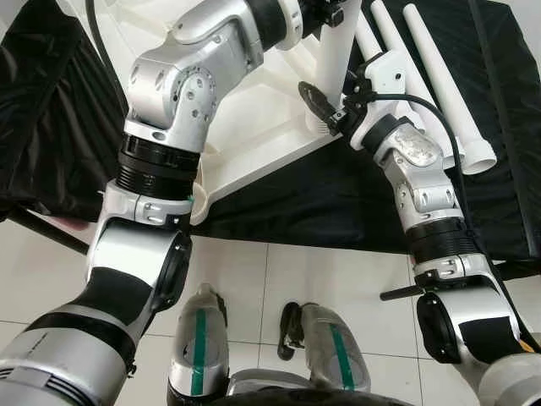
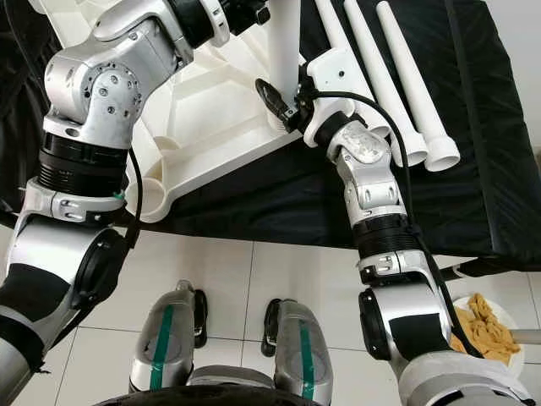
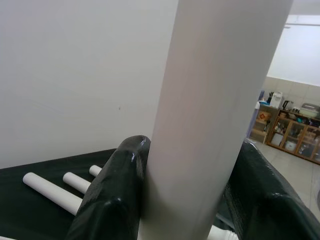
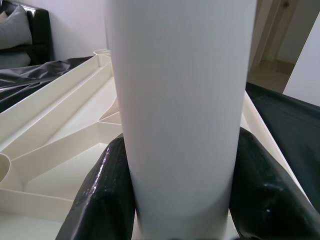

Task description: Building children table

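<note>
Item: white plastic tabletop [image 2: 211, 110], underside up with its ribs showing, lying on a black cloth [image 2: 279, 199] spread over a low surface.

Item: upright white table leg [image 2: 285, 51], standing on the tabletop near its far right part. Both grippers have hold of it. The left gripper [image 3: 190, 200] is closed on the leg higher up, one black finger pressed to each side. The right gripper [image 4: 182, 200] is closed on the same leg near its foot, fingers [image 4: 100, 200] flat against the tube, with the ribbed tabletop just behind.

Item: three loose white legs [image 2: 397, 76], lying side by side on the cloth to the right of the tabletop, flared ends toward the robot.

Item: white bowl [image 2: 486, 330] holding pale yellow crumpled material, on the tiled floor [image 2: 287, 279] at lower right.

Item: shelving with small household goods, far off in the left wrist view, too small to read.

Markings: no readable brand, label or writing on any piece.
</note>
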Motion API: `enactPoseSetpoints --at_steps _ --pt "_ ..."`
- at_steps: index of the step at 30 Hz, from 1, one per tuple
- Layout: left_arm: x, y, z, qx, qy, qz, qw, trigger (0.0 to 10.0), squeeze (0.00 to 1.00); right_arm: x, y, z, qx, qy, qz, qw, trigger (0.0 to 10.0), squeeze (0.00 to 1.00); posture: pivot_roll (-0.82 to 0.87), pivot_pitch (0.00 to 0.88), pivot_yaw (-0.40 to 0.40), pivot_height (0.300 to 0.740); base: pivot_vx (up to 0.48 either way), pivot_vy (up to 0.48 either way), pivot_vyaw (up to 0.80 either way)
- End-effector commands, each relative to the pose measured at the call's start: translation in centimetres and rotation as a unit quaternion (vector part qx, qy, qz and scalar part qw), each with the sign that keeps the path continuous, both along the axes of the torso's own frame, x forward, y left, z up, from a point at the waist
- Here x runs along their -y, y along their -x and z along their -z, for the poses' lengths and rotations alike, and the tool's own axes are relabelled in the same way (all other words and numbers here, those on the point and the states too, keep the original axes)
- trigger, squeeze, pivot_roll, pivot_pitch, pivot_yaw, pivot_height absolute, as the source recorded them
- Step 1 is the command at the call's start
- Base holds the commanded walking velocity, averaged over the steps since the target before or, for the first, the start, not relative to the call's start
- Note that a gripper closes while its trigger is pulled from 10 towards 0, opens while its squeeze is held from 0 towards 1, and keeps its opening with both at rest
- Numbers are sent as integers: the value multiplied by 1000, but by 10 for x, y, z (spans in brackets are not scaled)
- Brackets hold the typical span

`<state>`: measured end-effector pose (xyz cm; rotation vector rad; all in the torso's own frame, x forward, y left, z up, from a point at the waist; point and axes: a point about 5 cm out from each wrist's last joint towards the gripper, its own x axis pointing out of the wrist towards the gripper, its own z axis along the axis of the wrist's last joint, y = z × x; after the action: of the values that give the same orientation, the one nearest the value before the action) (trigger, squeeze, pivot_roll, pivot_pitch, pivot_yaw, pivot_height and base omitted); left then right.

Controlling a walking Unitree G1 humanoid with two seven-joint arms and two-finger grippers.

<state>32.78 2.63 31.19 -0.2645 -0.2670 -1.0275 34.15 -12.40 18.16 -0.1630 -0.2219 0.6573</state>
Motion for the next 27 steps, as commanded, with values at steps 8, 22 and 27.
enactPoseSetpoints --at_steps 8,22,27 --pt "9 9 -15 56 -6 67 996 10000 0 8 -6 -8 4 -51 60 997 10000 1000 54 0 15 740 0 0 0" --pt "6 4 -33 82 -3 -37 996 10000 0 -8 -2 -10 21 -70 87 994 10000 0 72 0 0 740 0 0 0" --pt "6 0 -36 98 -17 -97 990 10000 0 -19 -4 -15 30 -63 106 992 10000 0 79 0 -13 740 0 0 0"
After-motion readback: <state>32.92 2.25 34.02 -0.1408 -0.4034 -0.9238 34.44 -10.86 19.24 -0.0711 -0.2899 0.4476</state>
